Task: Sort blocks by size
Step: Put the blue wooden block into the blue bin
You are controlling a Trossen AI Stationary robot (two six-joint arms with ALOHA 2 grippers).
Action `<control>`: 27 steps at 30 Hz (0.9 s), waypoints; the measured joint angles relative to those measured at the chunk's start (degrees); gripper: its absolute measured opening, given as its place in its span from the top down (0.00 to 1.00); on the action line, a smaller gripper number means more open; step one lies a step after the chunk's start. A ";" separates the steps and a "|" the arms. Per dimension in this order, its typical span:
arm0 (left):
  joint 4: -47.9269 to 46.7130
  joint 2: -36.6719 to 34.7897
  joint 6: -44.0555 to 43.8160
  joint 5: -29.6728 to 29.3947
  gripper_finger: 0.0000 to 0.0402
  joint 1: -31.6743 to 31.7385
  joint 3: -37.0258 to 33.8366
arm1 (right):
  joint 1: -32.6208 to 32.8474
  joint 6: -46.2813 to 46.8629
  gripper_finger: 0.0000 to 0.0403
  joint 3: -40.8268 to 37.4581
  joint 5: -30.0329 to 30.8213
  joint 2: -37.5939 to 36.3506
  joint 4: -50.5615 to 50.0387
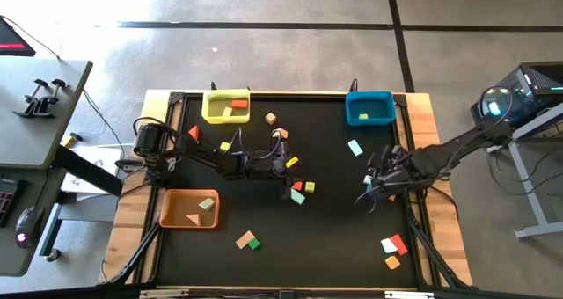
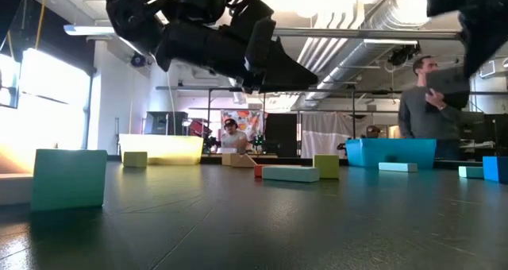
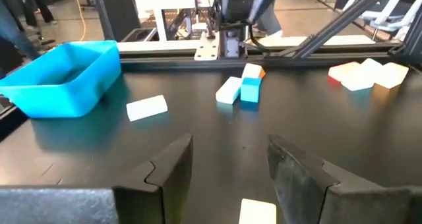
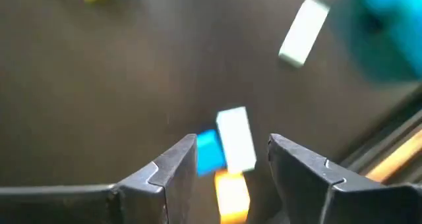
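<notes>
Small blocks lie scattered on the black table. My left gripper (image 1: 287, 174) is open and empty, held above a middle group: a yellow block (image 1: 308, 186), a mint bar (image 1: 297, 196) and a red block (image 1: 296, 185). In the left wrist view (image 3: 229, 151) a pale block (image 3: 257, 211) lies below the fingers. My right gripper (image 1: 366, 193) is open and empty above a pale bar (image 4: 236, 138), a blue block (image 4: 210, 150) and an orange block (image 4: 231, 191). Its fingers (image 4: 232, 148) stand on either side of them and touch nothing.
A yellow bin (image 1: 226, 105) and a blue bin (image 1: 369, 107) stand at the far edge, and an orange bin (image 1: 188, 208) at the near left. More blocks lie at the near right (image 1: 393, 244), near the middle (image 1: 248, 240) and by the blue bin (image 1: 354, 147). People stand beyond the table (image 2: 429, 103).
</notes>
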 joint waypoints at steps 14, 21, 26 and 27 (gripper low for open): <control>-1.87 0.00 0.00 -0.03 0.55 0.02 0.00 | -2.78 -7.91 0.46 -14.73 -20.24 2.81 13.86; -1.98 0.01 0.00 -0.03 0.55 0.09 0.00 | -5.32 -15.80 0.34 -17.82 -15.20 3.58 19.02; -2.13 0.01 0.00 -0.03 0.55 0.09 0.00 | -5.64 -22.36 0.33 -18.81 -15.12 6.42 22.42; -2.13 0.01 0.00 -0.03 0.55 0.09 0.00 | -5.64 -23.25 0.33 -18.81 -15.12 7.18 22.56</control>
